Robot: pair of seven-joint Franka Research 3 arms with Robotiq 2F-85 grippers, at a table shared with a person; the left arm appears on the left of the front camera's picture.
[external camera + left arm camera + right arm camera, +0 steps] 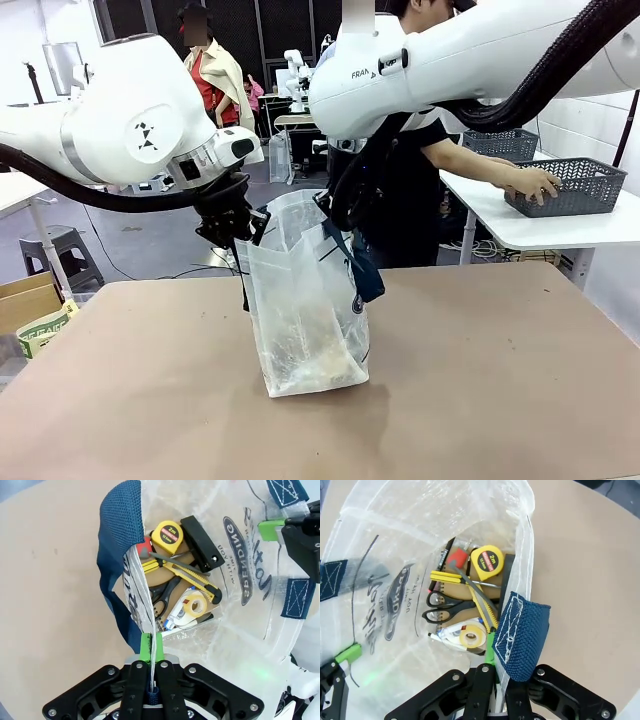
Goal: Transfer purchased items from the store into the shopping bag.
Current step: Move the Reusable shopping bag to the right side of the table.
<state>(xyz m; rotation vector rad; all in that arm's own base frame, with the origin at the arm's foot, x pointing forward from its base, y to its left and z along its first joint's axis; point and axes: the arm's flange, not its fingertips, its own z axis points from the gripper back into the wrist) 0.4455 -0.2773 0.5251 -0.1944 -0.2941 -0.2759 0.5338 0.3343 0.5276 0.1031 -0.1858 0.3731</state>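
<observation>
Holding the shopping bag (305,310) wide open, both arms on it. Left gripper (150,647) is clenched on the rim, thin plastic pinched btwn the green pads, navy strap (115,540) hanging just beside. Right gripper (492,652) does the same on the opposite rim, clamped on plastic right by the other strap (522,630).

Front view: the bag stands upright, centre of the brown table (500,390), w/ one gripper at each top edge. The mouth faces up and is stretched left-to-right across the frame, along the line btwn the two grippers.

Down at the bottom of the bag there's a pile lying flat: yellow tape measure (167,534), yellow utility knife (185,572), scissors (442,607), tape roll (194,605).

The basket (575,190) sits upper right of the front frame on a white side table, well apart from the bag, w/ the person's hand (535,182) resting on it. Can't tell what's left inside, the mesh hides it.

Key relation: the basket lies on the right arm's side, but neither gripper is free, so the person's hand is nearest by far. My read is that the next item comes in from upper right and drops straight down thru the gap btwn the grippers.
</observation>
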